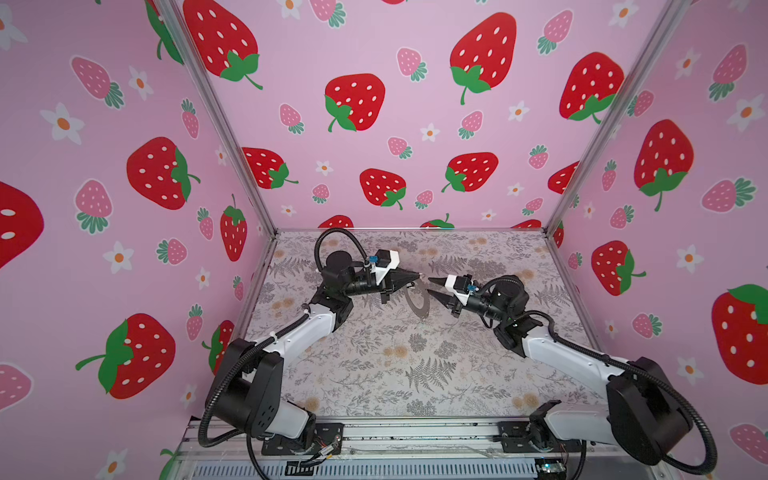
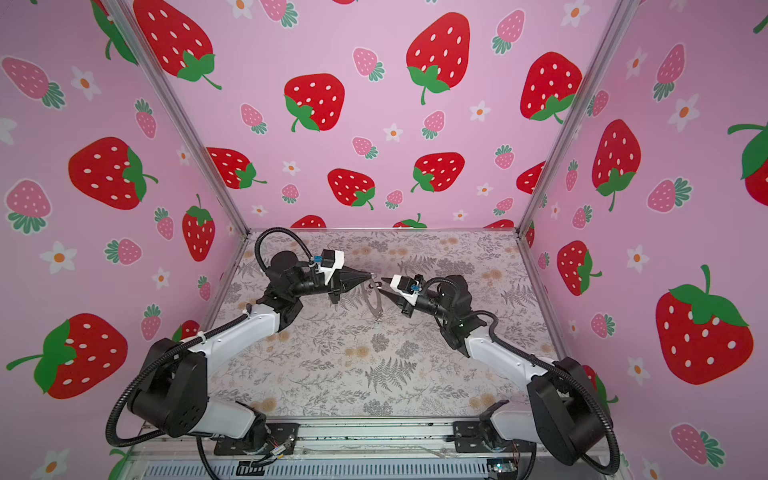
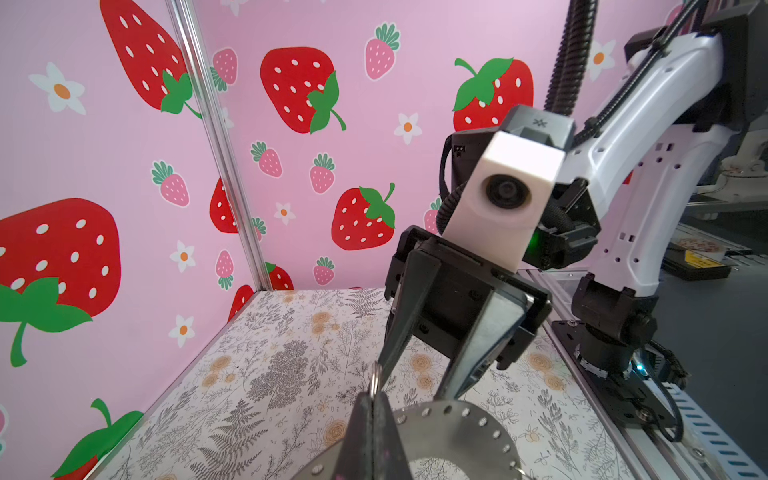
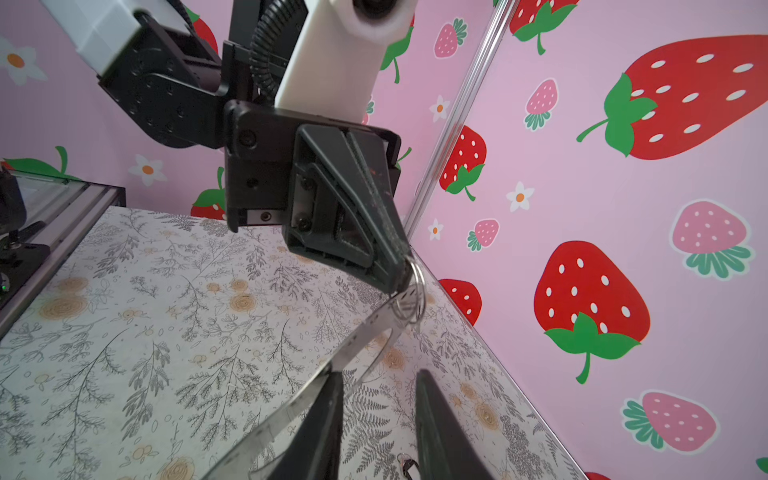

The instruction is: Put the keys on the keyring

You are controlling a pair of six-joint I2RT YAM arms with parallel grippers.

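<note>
Keyring (image 3: 465,432) hangs upright, rim downward, pinched by left gripper (image 4: 399,278); right gripper (image 4: 379,376) parted.

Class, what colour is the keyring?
The keyring is silvery grey, clearest in the left wrist view.

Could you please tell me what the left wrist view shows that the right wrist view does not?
Only the left wrist view: the ring face-on, with holes along its rim, and the right hand open, seen from the front. Only the right wrist view: the left hand from outside, and the ring edge-on. Both: the left hand shut on a small wire loop.
</note>
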